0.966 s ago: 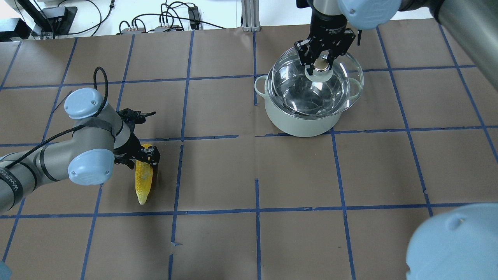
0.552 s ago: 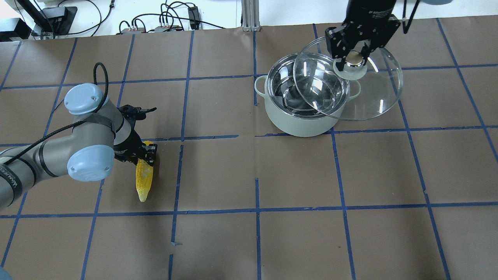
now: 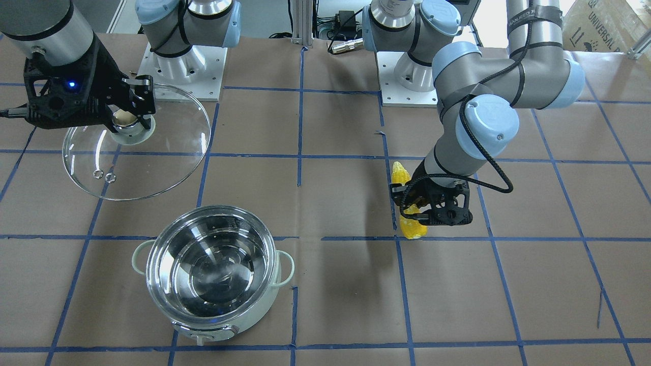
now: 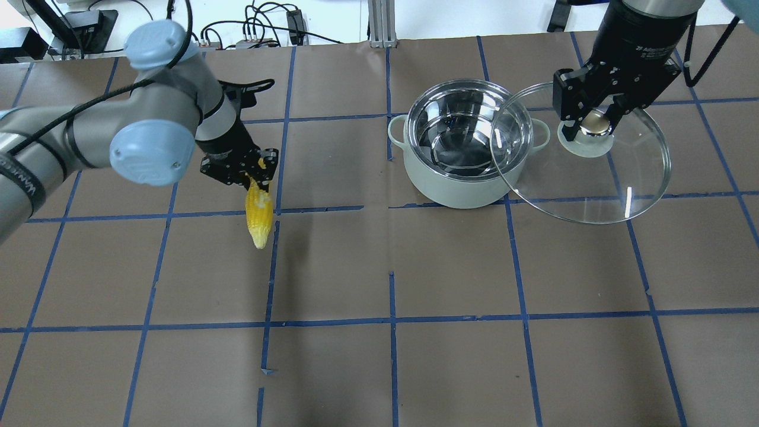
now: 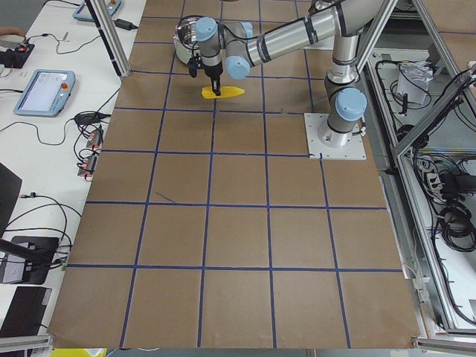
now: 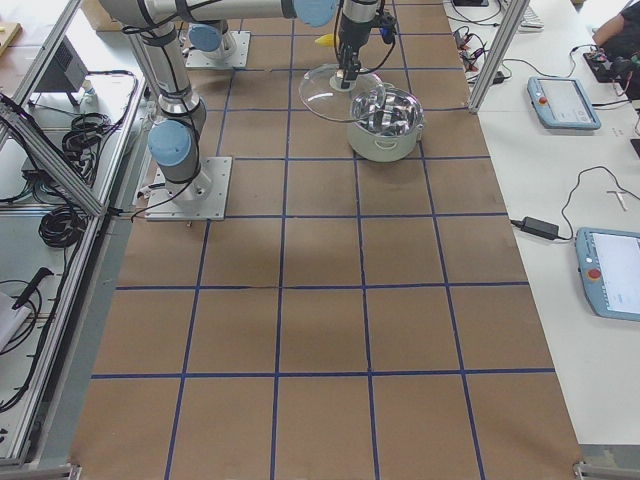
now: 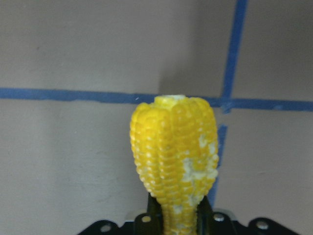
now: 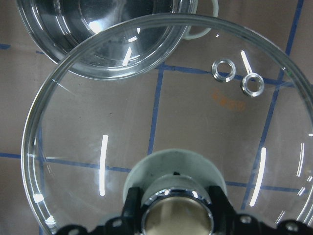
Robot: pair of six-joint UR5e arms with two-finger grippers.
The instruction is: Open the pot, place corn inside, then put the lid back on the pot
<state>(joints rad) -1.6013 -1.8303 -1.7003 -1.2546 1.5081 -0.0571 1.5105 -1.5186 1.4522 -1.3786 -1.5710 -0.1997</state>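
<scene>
Yellow corn (image 4: 260, 216) sat clamped in my left jaws, which gripped the cob around its middle while both ends stuck out past them; my left wrist view looked down on the cob (image 7: 173, 152). The cob hung above the brown worktop (image 4: 450, 267), with its shadow lying apart from it on the paper, close to a crossing of the blue tape lines (image 4: 391, 320). It was well apart from the pot (image 4: 462, 184), out on that pot's left side. The pot stood upright on the worktop with its top uncovered and its shiny steel interior (image 3: 211, 264) showing. My right jaws were closed on the knob (image 4: 595, 123) of the glass lid (image 4: 593, 190), one finger on each side of it. The lid was off the pot and hung to its right side, higher than the rim: in my right wrist view part of the pot's rim (image 8: 98, 29) showed through the glass. The two small metal-ringed holes (image 8: 225, 70) lay near the lid's edge. From overhead the lid's edge overlapped the pot's right handle (image 4: 541, 131), while from the front the two stood apart.
</scene>
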